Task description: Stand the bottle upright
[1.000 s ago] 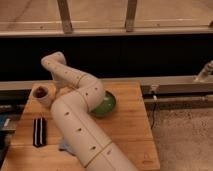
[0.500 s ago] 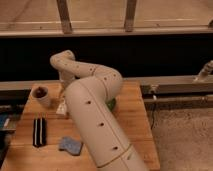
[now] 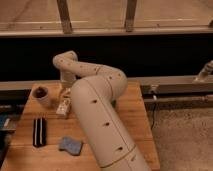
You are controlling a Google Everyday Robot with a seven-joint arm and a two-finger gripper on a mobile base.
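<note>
Camera view. The bottle point(image 3: 63, 106) lies tilted on the wooden surface point(image 3: 131, 120), between the white cup point(image 3: 42, 95) and the arm point(image 3: 97, 115); it is not yet upright. The gripper point(image 3: 65, 90) is just above it (finger opening and contact cannot be told). Grasping and righting appear to remain.

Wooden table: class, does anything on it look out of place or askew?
The small cream-white bottle lies tilted on the wooden table instead of standing, beside the short white cup. The gripper sits right above it. The black striped object and blue sponge look ordinary.
</note>
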